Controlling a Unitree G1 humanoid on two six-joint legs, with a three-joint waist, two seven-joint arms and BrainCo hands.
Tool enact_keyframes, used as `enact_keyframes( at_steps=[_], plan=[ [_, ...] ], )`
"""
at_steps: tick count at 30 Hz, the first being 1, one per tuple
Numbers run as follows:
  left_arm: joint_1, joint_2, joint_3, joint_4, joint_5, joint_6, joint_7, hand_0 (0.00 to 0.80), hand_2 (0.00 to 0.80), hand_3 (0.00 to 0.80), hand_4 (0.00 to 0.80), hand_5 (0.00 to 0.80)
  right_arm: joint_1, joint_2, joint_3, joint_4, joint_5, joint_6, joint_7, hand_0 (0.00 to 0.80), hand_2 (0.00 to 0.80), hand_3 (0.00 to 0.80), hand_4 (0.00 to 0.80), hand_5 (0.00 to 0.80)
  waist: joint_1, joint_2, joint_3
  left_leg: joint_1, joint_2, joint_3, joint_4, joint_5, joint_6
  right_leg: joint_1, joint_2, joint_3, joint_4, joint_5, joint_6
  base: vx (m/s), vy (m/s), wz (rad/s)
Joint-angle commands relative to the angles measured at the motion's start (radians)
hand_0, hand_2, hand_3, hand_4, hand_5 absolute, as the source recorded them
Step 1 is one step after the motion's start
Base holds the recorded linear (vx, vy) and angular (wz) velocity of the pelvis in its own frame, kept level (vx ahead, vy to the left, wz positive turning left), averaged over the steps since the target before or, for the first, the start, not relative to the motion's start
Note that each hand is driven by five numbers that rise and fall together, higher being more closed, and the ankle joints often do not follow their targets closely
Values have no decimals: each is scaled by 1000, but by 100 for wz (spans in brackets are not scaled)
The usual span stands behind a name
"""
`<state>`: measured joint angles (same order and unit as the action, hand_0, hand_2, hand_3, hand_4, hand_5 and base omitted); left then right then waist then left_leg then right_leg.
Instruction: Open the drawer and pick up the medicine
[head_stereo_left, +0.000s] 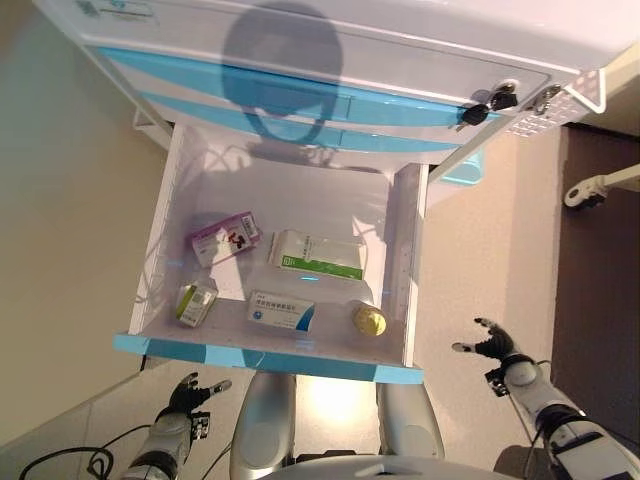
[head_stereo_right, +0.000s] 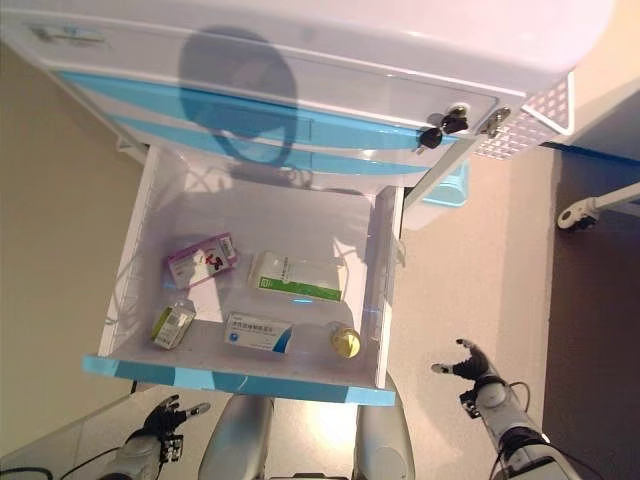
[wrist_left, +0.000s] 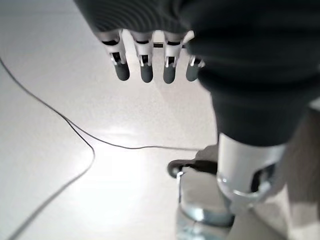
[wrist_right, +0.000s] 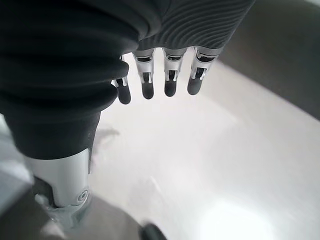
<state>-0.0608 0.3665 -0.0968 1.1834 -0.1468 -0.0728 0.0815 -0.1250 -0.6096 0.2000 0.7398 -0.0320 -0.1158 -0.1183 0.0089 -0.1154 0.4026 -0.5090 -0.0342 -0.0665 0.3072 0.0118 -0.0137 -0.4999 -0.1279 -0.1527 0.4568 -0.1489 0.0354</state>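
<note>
While the drawer (head_stereo_left: 270, 360) shows only from the head, wrist views show each robot hand (wrist_left: 145, 65) (wrist_right: 160, 75) straight-fingered, empty.

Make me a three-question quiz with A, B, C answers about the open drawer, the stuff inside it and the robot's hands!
1. Where does the round yellow-capped bottle lie in the white drawer with the blue front edge?
A. front right corner
B. back left corner
C. outside, on the floor

2. How many flat medicine boxes lie in the drawer?
A. one
B. three
C. six

3. How are the left hand and the right hand?
A. both open, holding nothing
B. both clutching boxes
C. one gripping the keys

Answers: 1 A, it lies by the front wall beside the right side. 2 B, a purple-and-white box, a green-striped white box and a blue-and-white box. 3 A, the fingers hang straight over bare floor.
</note>
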Motion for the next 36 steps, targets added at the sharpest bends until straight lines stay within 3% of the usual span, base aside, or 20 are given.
enact_keyframes(
  at_steps=[1, 2, 3, 4, 6, 7, 8, 9, 10, 13, 16, 18, 22, 24, 25, 26, 27, 28, 32, 36],
  plan=[
    [60, 1, 3, 31, 96, 9, 5, 0, 0, 0, 0, 0, 78, -126, -63, -86, 7, -45, 24, 0, 0, 0, 0, 0, -15, -20, -36, 38, -36, 26, -35, -7, 36, 21, -23, 12, -135, 192, 82, 21, 17, -25],
    [64, 0, 5, 35, 108, 6, 2, 0, 0, 0, 0, 0, 103, -148, -83, -152, 22, -54, 42, 0, 0, 0, 0, 0, -21, -25, -36, 48, -35, 30, -43, -7, 34, 29, -20, 14, -145, 195, 83, 3, 30, -15],
    [68, 4, 27, 51, 107, 11, -8, 0, 0, 0, 0, 0, 168, -196, -134, -343, 98, -79, 107, 0, 0, 0, 0, 0, -34, -37, -39, 66, -28, 42, -55, -7, 31, 39, -11, 25, -166, 206, 86, -5, 23, -4],
    [68, 4, 26, 51, 107, 11, -8, 0, 0, 0, 0, 0, 169, -196, -136, -344, 98, -78, 107, 0, 0, 0, 0, 0, -34, -36, -42, 64, -28, 42, -57, -4, 32, 38, -12, 24, -168, 209, 86, 0, 18, -20],
    [70, 15, 73, 84, 90, 16, -24, 0, 0, 0, 0, 0, 246, -222, -180, -580, 385, -118, 264, 0, 0, 0, 0, 0, -44, -56, -53, 92, -16, 61, -72, -7, 27, 57, -1, 41, -198, 220, 92, 9, -6, -40],
    [69, 15, 73, 84, 90, 16, -24, 0, 0, 0, 0, 0, 247, -222, -182, -581, 386, -118, 264, 0, 0, 0, 0, 0, -44, -56, -55, 91, -16, 61, -75, -4, 27, 56, -2, 40, -200, 222, 92, 17, -12, -34],
    [68, 23, 102, 112, 92, 24, -42, 0, 0, 0, 0, 0, 298, -238, -204, -743, 632, -118, 385, 0, 0, 0, 0, 0, -44, -71, -66, 110, -12, 75, -93, -3, 26, 71, 7, 54, -223, 230, 97, 13, -8, -32],
    [72, 28, 115, 123, 98, 29, -51, 0, 0, 0, 0, 0, 309, -260, -209, -817, 728, -99, 436, 0, 0, 0, 0, 0, -43, -75, -72, 117, -11, 79, -103, -1, 26, 73, 9, 57, -228, 234, 98, 13, -8, -36],
    [71, 28, 114, 123, 98, 29, -51, 0, 0, 0, 0, 0, 310, -260, -209, -818, 728, -99, 436, 0, 0, 0, 0, 0, -44, -75, -75, 115, -12, 78, -105, 2, 26, 71, 8, 57, -230, 236, 98, 11, -3, -41],
    [90, 30, 131, 149, 135, 39, -87, 0, 0, 0, 0, 0, 316, -415, -222, -1099, 943, -49, 560, 0, 0, 0, 0, 0, -29, -76, -87, 137, -15, 78, -123, 7, 22, 94, 7, 58, -246, 239, 98, 20, -5, -24],
    [101, 29, 130, 149, 143, 40, -97, 0, 0, 0, 0, 0, 273, -487, -204, -1163, 997, -38, 571, 0, 0, 0, 0, 0, -19, -71, -91, 134, -21, 72, -127, 13, 20, 97, 2, 48, -254, 242, 97, -10, 5, 2],
    [113, 33, 122, 149, 145, 41, -100, 0, 0, 0, 0, 0, 133, -580, -103, -1225, 1037, -31, 577, 0, 0, 0, 0, 0, 5, -64, -87, 128, -27, 59, -127, 18, 18, 102, -4, 37, -258, 244, 94, -19, -15, 11],
    [121, 36, 120, 149, 137, 39, -91, 0, 0, 0, 0, 0, -37, -569, 35, -1231, 1040, -51, 544, 0, 0, 0, 0, 0, 28, -55, -82, 118, -32, 40, -135, 32, 17, 101, -12, 19, -260, 244, 91, -25, -30, 20],
    [122, 33, 117, 147, 129, 34, -85, 0, 0, 0, 0, 0, -107, -513, 91, -1225, 1010, -70, 518, 0, 0, 0, 0, 0, 42, -48, -74, 113, -35, 30, -137, 37, 18, 98, -19, 9, -252, 240, 88, -21, -48, 33],
    [114, 31, 115, 138, 108, 33, -68, 0, 0, 0, 0, 0, -174, -412, 151, -1184, 967, -75, 474, 0, 0, 0, 0, 0, 63, -38, -56, 103, -41, 13, -132, 42, 17, 97, -27, -9, -238, 230, 83, -29, -46, 41],
    [114, 31, 116, 138, 108, 33, -68, 0, 0, 0, 0, 0, -176, -412, 152, -1183, 967, -75, 474, 0, 0, 0, 0, 0, 61, -38, -58, 101, -41, 12, -134, 45, 17, 95, -27, -10, -241, 233, 83, -38, -90, 51],
    [110, 30, 112, 129, 85, 28, -45, 0, 0, 0, 0, 0, -218, -330, 193, -1157, 900, -91, 438, 0, 0, 0, 0, 0, 83, -26, -43, 95, -45, -5, -131, 49, 16, 97, -35, -28, -228, 224, 80, -16, -40, 38],
    [110, 30, 113, 129, 85, 28, -45, 0, 0, 0, 0, 0, -219, -330, 194, -1156, 900, -91, 438, 0, 0, 0, 0, 0, 81, -26, -45, 92, -46, -7, -133, 53, 16, 95, -35, -30, -230, 226, 80, -10, -102, 51],
    [96, 22, 86, 111, 65, 18, -11, 0, 0, 0, 0, 0, -330, -200, 275, -1050, 591, -112, 317, 0, 0, 0, 0, 0, 139, 6, -21, 66, -62, -68, -125, 67, 6, 103, -63, -99, -197, 193, 76, 21, -85, 38],
    [78, 18, 65, 102, 66, 18, 6, 0, 0, 0, 0, 0, -392, -134, 311, -969, 411, -113, 250, 0, 0, 0, 0, 0, 162, 27, -13, 52, -75, -108, -126, 76, 1, 111, -75, -138, -183, 175, 73, 33, -86, 61]
  ],
)
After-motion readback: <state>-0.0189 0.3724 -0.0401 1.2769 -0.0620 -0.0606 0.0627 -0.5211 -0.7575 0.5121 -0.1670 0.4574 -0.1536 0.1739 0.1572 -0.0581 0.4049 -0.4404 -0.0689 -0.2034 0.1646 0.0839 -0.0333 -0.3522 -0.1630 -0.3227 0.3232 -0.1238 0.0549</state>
